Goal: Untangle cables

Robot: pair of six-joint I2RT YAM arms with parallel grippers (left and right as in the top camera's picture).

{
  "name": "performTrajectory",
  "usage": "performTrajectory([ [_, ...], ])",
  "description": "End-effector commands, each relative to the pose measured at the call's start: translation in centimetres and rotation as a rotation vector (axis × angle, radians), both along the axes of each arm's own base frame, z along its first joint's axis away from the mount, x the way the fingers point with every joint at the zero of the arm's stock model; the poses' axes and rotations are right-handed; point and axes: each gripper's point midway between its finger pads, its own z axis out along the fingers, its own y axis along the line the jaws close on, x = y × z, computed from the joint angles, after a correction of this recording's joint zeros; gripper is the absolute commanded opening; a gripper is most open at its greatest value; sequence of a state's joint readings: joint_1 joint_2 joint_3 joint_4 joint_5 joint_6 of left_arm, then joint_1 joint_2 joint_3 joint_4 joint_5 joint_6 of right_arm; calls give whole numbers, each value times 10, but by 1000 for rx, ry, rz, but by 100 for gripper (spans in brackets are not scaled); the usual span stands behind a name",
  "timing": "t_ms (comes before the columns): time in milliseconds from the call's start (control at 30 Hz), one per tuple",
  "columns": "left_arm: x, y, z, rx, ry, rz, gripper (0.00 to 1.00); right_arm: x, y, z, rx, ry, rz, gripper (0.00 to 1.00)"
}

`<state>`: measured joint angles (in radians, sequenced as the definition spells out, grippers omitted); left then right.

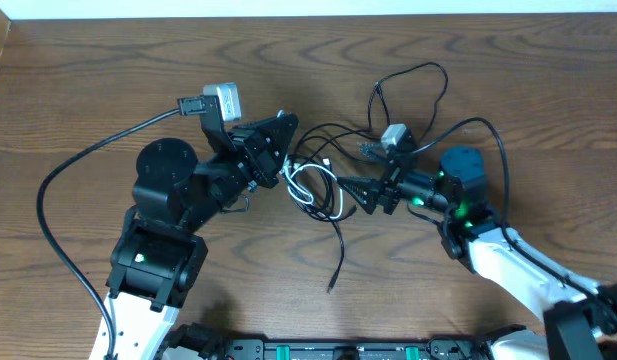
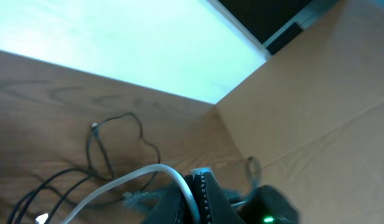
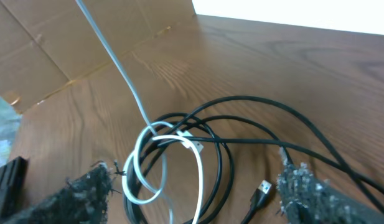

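The cables lie tangled at the table's middle. A white cable (image 1: 310,190) coils in loops among black cables (image 1: 333,140), and one black end (image 1: 333,280) trails toward the front. My left gripper (image 1: 285,172) is shut on the white cable (image 2: 126,180), which runs between its fingers (image 2: 207,196). My right gripper (image 1: 353,195) points left at the tangle and stands open. In the right wrist view its fingertips (image 3: 86,193) flank the white loops (image 3: 139,171), the black cables (image 3: 241,102) and a USB plug (image 3: 261,186), holding nothing.
More black cable loops (image 1: 418,80) spread toward the back right. A thick black arm wire (image 1: 78,170) arcs over the left of the table. Cardboard walls (image 2: 316,93) stand at the table's sides. A black rail (image 1: 338,350) runs along the front edge.
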<state>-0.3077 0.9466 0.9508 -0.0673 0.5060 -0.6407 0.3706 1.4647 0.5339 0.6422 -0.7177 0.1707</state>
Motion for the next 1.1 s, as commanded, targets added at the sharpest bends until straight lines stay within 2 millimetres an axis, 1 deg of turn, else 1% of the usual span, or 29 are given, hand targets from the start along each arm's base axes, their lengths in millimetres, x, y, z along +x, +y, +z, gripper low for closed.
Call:
performTrajectory([
  [0,-6,-3,21,-56,-25,-28,7,5,7,-12,-22,-10,-3,80],
  [67,-5,-3,25,-72,-33,-27,7,5,11,-18,-21,-8,7,77],
  [167,-5,-3,31,-81,-54,-27,8,3,20,-23,-7,-2,26,76],
  [433,-1,-4,27,-78,-45,-23,7,-13,40,-30,-13,7,88,77],
  [500,0,-4,26,-79,-37,-23,7,-14,41,-30,-13,7,92,73],
  [600,2,-5,24,-81,-30,-22,7,-15,41,-31,-17,14,92,63],
  [767,4,-5,25,-88,-35,-22,7,-15,40,-36,-31,31,87,64],
  [800,4,-5,26,-89,-37,-22,7,-16,39,-39,-39,34,88,58],
  [833,4,-5,26,-89,-38,-22,7,-16,39,-40,-43,36,89,55],
  [900,4,-5,26,-90,-39,-22,8,-17,38,-44,-61,38,94,44],
  [967,4,-5,26,-90,-39,-22,8,-16,37,-48,-72,47,79,36],
  [1000,4,-5,26,-90,-40,-22,7,-15,37,-51,-76,53,76,20],
  [1033,4,-5,27,-90,-40,-22,7,-15,37,-52,-78,56,76,15],
  [1067,4,-5,27,-90,-40,-22,7,-15,36,-57,-84,67,75,1],
])
